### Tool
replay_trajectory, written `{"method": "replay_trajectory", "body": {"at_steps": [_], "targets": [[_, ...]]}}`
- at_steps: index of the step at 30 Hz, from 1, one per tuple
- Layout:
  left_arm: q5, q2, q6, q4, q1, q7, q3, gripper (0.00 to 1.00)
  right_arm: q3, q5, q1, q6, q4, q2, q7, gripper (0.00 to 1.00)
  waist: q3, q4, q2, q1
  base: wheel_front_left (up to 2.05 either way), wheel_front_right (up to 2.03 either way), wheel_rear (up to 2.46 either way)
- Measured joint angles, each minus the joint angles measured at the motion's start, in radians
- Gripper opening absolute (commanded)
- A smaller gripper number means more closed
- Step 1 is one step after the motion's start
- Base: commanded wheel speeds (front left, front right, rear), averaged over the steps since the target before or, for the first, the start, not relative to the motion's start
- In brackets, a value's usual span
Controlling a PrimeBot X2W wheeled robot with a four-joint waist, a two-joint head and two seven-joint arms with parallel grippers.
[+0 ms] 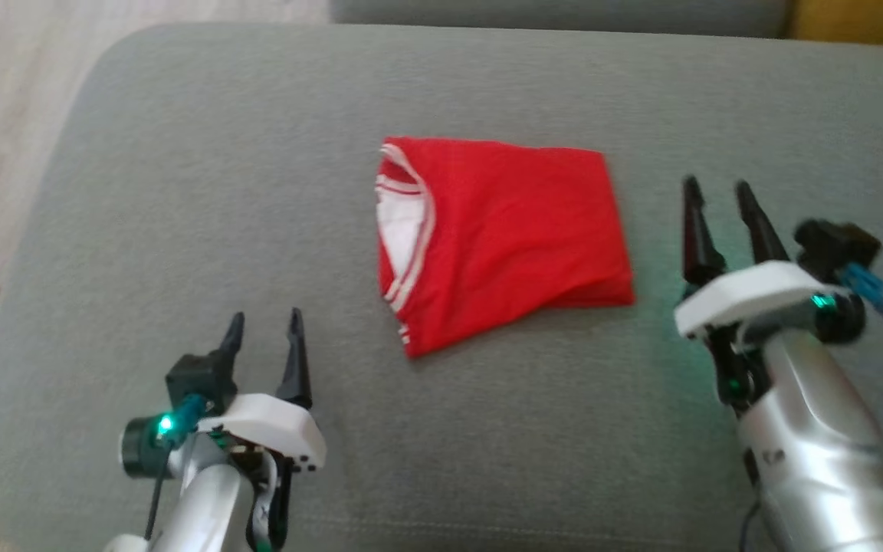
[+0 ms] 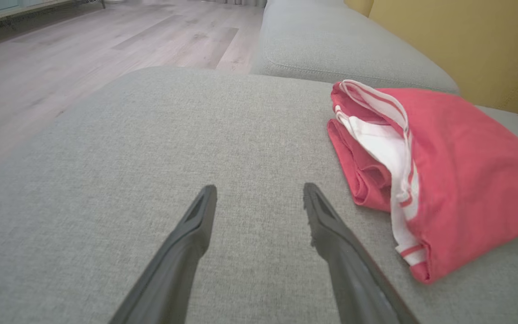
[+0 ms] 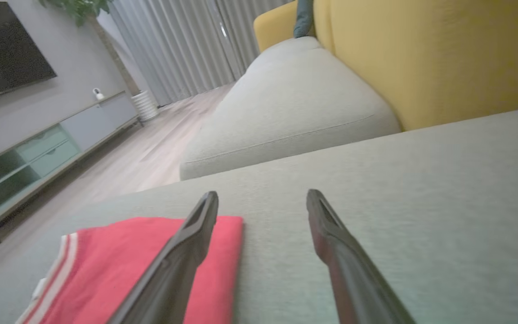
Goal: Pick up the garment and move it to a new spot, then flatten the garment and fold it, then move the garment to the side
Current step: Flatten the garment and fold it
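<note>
garment point(image 1: 499, 241): folded, lying mid cushion point(image 1: 181, 192) | L gripper point(image 1: 266, 316): open, empty, near garment's front-left corner | R gripper point(image 1: 717, 184): open, empty, beside its right edge | prog: fold looks done; side-move prob. remaining

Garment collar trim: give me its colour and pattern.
The collar trim is white with red stripes; clearest in the left wrist view.
</note>
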Motion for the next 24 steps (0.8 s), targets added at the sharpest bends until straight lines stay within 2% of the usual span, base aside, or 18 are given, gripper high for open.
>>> {"method": "replay_trajectory", "body": {"at_steps": [4, 8, 24], "targets": [[0.021, 0.000, 0.009, -0.014, 0.000, 0.000, 0.030, 1.00, -0.087, -0.055, 0.061, 0.000, -0.050, 0.001, 0.000, 1.00, -0.006, -0.051, 0.0000, 0.0000, 0.00, 0.00, 0.00], [0.044, -0.001, 0.009, -0.020, 0.001, 0.000, 0.044, 1.00, -0.121, -0.089, 0.116, 0.000, -0.076, 0.006, 0.000, 1.00, -0.014, -0.088, 0.0000, 0.0000, 0.00, 0.00, 0.00], [0.045, 0.000, 0.009, -0.026, 0.078, 0.000, 0.090, 1.00, -0.063, -0.085, 0.210, 0.000, -0.086, 0.014, -0.002, 1.00, -0.069, -0.133, 0.0000, 0.0000, 0.00, 0.00, 0.00]]}}
